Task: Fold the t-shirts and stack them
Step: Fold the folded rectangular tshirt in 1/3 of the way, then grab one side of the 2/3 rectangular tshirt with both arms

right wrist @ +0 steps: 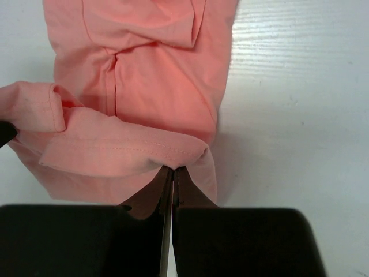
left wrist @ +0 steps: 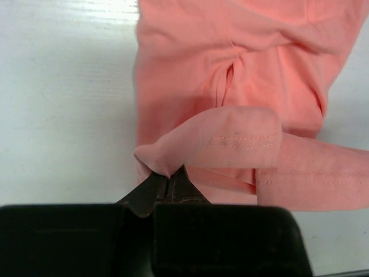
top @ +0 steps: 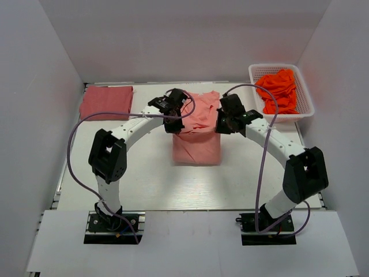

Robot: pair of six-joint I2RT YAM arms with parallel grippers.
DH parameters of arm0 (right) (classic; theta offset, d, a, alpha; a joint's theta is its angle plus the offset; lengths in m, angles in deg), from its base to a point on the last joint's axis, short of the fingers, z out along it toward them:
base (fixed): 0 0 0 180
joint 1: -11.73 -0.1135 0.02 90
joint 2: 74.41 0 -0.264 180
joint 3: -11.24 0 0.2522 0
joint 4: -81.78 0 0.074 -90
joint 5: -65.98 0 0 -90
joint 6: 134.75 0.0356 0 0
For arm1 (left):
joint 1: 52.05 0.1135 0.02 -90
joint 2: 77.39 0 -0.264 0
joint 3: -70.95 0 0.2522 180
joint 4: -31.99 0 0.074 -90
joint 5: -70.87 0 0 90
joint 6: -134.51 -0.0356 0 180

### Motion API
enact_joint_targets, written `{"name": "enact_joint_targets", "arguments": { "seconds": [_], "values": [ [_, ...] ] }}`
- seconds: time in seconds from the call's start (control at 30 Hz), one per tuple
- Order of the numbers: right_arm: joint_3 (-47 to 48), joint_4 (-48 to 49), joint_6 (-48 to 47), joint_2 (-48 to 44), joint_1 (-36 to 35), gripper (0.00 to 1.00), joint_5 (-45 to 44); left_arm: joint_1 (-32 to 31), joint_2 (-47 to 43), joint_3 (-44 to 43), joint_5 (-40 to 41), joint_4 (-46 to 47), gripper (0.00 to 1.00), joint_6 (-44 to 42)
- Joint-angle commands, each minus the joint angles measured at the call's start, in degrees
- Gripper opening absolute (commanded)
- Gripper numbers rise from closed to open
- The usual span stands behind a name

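Observation:
A light salmon-pink t-shirt (top: 197, 135) lies partly folded in the middle of the white table. My left gripper (top: 174, 122) is shut on its hemmed edge at the shirt's left side; the left wrist view shows the pinched cloth corner (left wrist: 167, 167) curling over the fingertips. My right gripper (top: 221, 122) is shut on the same hem at the shirt's right side, a fold of cloth (right wrist: 173, 156) bunched at its tips. Both hold the edge lifted above the rest of the shirt (right wrist: 155, 69). A darker rose-red t-shirt (top: 106, 102) lies folded flat at the back left.
A white plastic basket (top: 306, 94) at the back right holds crumpled bright orange cloth (top: 279, 89). White walls close in the table on three sides. Bare table (top: 196, 187) lies between the pink shirt and the arm bases.

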Motion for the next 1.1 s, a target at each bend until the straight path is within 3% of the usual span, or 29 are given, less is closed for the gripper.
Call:
{"name": "enact_joint_targets", "arguments": {
  "seconds": [0.0, 0.37, 0.47, 0.57, 0.6, 0.63, 0.67, 0.73, 0.77, 0.83, 0.87, 0.9, 1.0, 1.03, 1.07],
  "values": [
    [3.1, 4.9, -2.4, 2.7, 2.1, 0.00, 3.2, 1.9, 1.2, -3.7, -1.6, 1.4, 0.00, -2.7],
    [9.6, 7.9, -5.0, 14.2, 7.3, 0.00, 12.9, 4.8, 8.2, -5.9, -5.3, 7.9, 0.04, -7.0],
    [13.2, 7.0, -3.7, 18.9, 8.4, 0.00, 14.4, 5.9, 12.0, -10.0, -7.2, 8.5, 0.10, -7.5],
    [17.4, 6.7, -1.4, 23.2, 9.6, 0.00, 16.0, 7.3, 16.4, -14.6, -7.8, 7.3, 0.26, -7.5],
    [20.2, 7.1, -0.9, 25.3, 10.3, 0.08, 16.2, 8.3, 17.4, -18.2, -7.8, 7.3, 0.50, -8.7],
    [21.2, 7.7, -0.4, 26.2, 11.0, 0.20, 16.2, 9.0, 18.5, -20.5, -7.8, 7.3, 0.59, -9.5],
    [22.2, 9.6, 1.0, 27.5, 11.2, 0.46, 16.1, 10.8, 19.5, -25.2, -7.2, 6.8, 0.68, -9.5],
    [28.1, 10.2, 1.4, 29.5, 12.8, 0.52, 16.4, 12.8, 22.3, -30.0, -8.1, 7.6, 1.00, -11.0],
    [29.6, 9.9, 1.8, 30.4, 13.2, 0.59, 16.7, 14.6, 23.0, -34.2, -9.2, 7.6, 1.00, -11.0],
    [32.9, 9.3, 1.4, 30.1, 14.0, 0.64, 19.5, 16.1, 23.7, -37.8, -12.4, 6.4, 1.00, -11.6],
    [32.6, 9.9, 1.4, 29.3, 14.1, 0.72, 20.5, 16.9, 23.7, -37.6, -13.2, 6.4, 1.00, -12.4],
    [29.2, 10.5, 0.0, 28.4, 13.9, 0.74, 21.1, 16.9, 21.9, -35.6, -13.8, 7.1, 1.00, -12.4],
    [18.4, 11.9, -1.2, 22.4, 13.9, 0.90, 23.8, 16.9, 11.8, -19.7, -17.5, 11.8, 1.00, -14.6],
    [15.9, 12.3, -1.9, 19.1, 14.0, 0.90, 25.0, 16.2, 9.3, -15.3, -19.8, 14.6, 1.00, -15.2],
    [7.6, 12.8, -2.3, 15.9, 14.0, 0.90, 25.6, 15.4, 4.3, -7.1, -21.0, 15.8, 1.00, -15.8]
  ]
}}
